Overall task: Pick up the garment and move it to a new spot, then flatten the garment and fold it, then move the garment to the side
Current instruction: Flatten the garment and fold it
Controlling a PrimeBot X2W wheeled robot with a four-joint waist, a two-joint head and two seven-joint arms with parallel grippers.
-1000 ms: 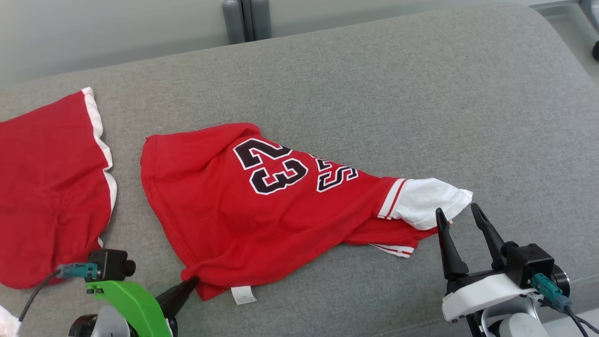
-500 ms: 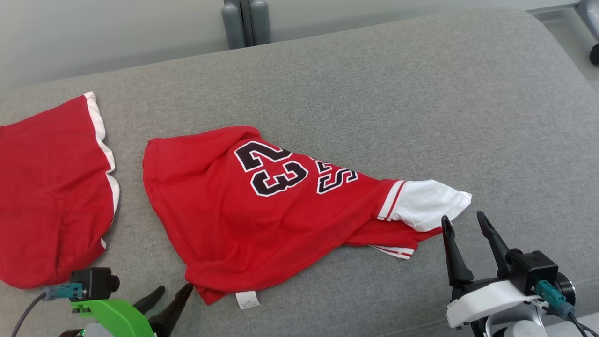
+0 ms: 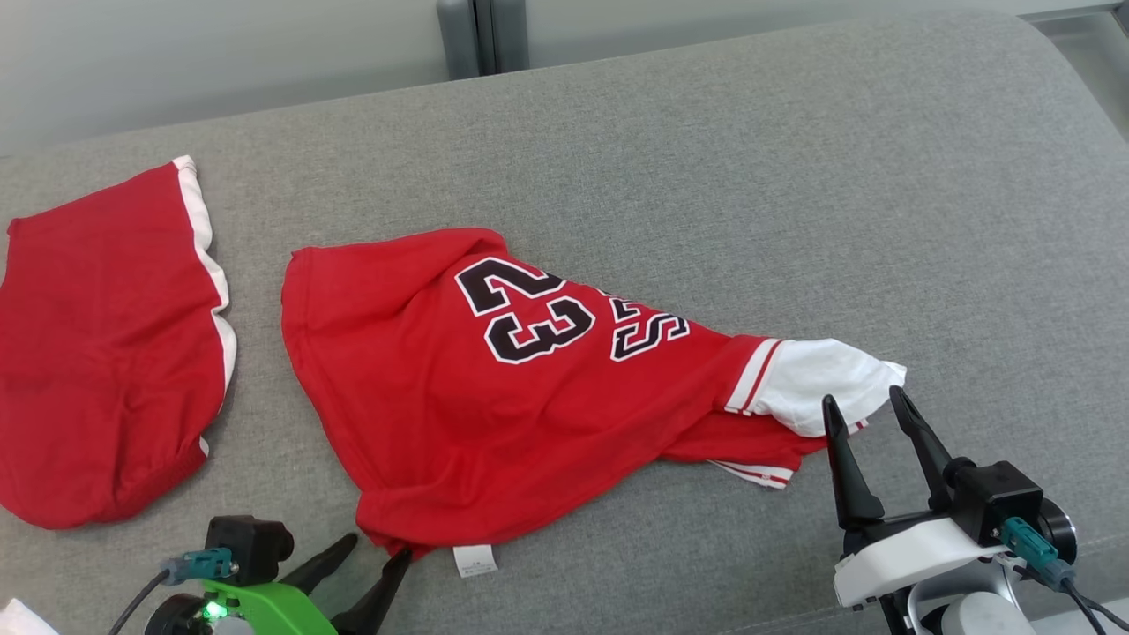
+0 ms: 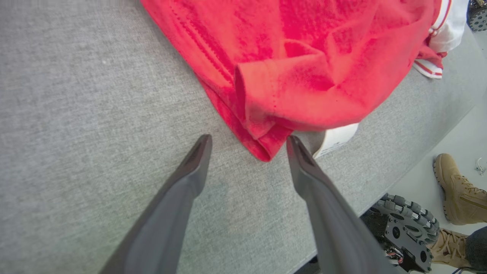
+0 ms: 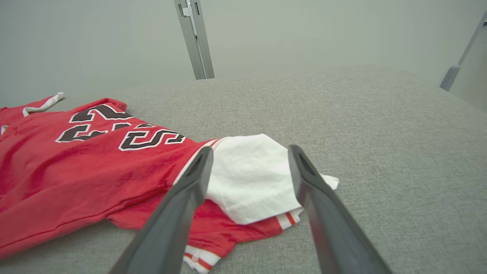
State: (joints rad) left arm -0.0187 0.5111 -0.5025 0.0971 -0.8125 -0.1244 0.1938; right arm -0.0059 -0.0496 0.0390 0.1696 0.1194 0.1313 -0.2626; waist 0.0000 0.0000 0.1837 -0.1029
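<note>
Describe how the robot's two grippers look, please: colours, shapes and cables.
Both have two long, dark, tapering fingers. The left gripper sits on a green mount, the right gripper on a white mount. Each carries a small black camera with a teal cable plug.

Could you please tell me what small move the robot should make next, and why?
Probably ease the left claw forward and close it on the red hem corner. The jersey lies crumpled on the grey cushion, that corner sits right at the open claw's fingertips, and the right claw is open at the white sleeve, so neither yet holds cloth for flattening.
</note>
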